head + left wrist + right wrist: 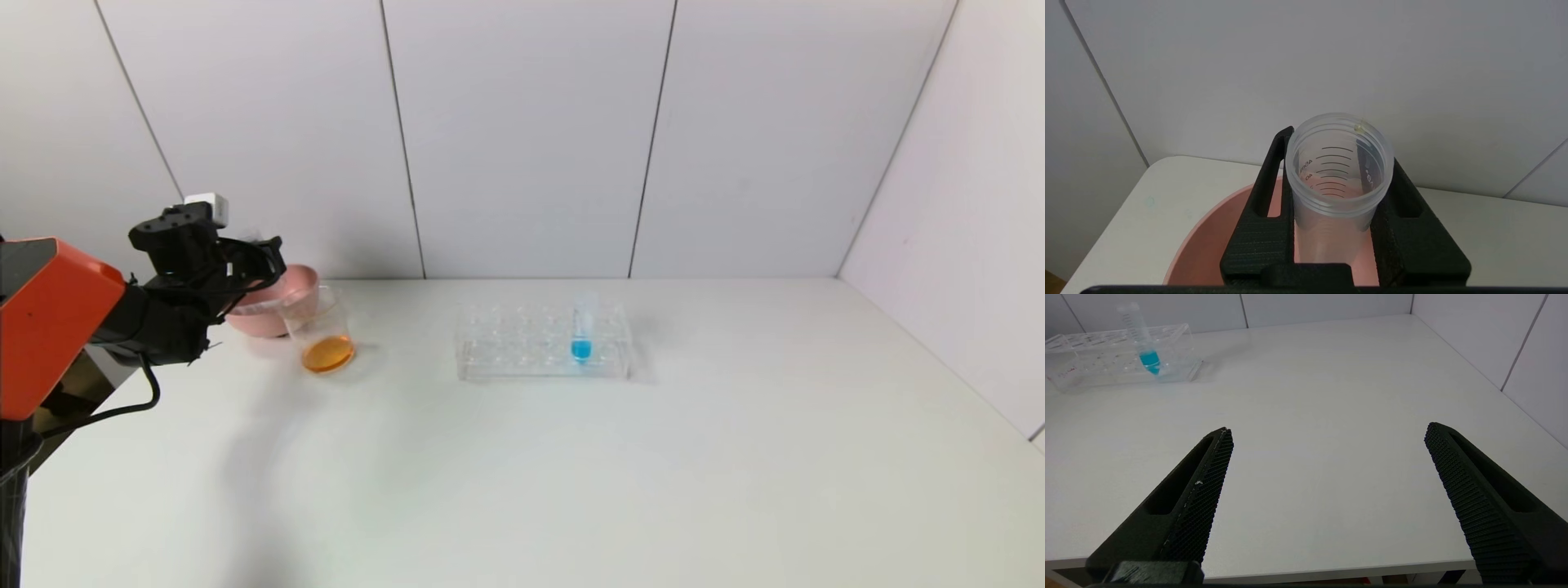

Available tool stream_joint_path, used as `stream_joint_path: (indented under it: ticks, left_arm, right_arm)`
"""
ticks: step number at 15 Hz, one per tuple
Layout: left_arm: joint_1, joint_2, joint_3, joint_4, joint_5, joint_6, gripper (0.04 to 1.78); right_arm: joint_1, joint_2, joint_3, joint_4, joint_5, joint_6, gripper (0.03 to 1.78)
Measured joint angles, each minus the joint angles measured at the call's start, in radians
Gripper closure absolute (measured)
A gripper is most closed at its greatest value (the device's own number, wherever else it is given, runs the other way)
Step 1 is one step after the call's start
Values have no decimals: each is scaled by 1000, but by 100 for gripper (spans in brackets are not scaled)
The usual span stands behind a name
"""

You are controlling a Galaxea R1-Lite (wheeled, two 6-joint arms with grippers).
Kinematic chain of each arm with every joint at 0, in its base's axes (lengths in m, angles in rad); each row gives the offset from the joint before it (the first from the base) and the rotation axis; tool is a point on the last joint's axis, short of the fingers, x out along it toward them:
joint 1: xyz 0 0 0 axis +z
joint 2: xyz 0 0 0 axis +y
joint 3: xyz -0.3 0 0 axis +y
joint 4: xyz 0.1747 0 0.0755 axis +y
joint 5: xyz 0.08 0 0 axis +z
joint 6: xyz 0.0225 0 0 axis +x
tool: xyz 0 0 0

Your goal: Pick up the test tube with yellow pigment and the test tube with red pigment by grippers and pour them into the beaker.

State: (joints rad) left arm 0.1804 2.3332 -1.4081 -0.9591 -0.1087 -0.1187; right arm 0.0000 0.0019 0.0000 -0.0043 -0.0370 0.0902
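Observation:
My left gripper [260, 263] is at the far left of the table, over the pink bowl [304, 282]. In the left wrist view its gripper [1339, 152] is shut on an empty clear test tube [1337, 179] with scale marks and a small yellowish drop on its rim, held open end up above the bowl [1208, 241]. The beaker [322, 331] stands beside the bowl and holds orange liquid. No tube with yellow or red liquid shows. My right gripper [1329, 430] is open and empty above the table's front edge.
A clear tube rack [506, 345] stands mid-table with one tube of blue liquid [581, 336] in it; both also show in the right wrist view, the rack [1094, 359] and the blue tube [1146, 347]. White walls close the back and right.

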Motion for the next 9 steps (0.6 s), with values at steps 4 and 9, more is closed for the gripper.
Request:
stream_joint_path:
  ticks: [4,9]
  left_arm:
    - [0,-1,0,-5,2,10,86]
    - [-10,-28,1,5,1,12,18]
  right_arm:
    - [0,0,0,0,0,0,10]
    - [0,0,0,0,0,0,10]
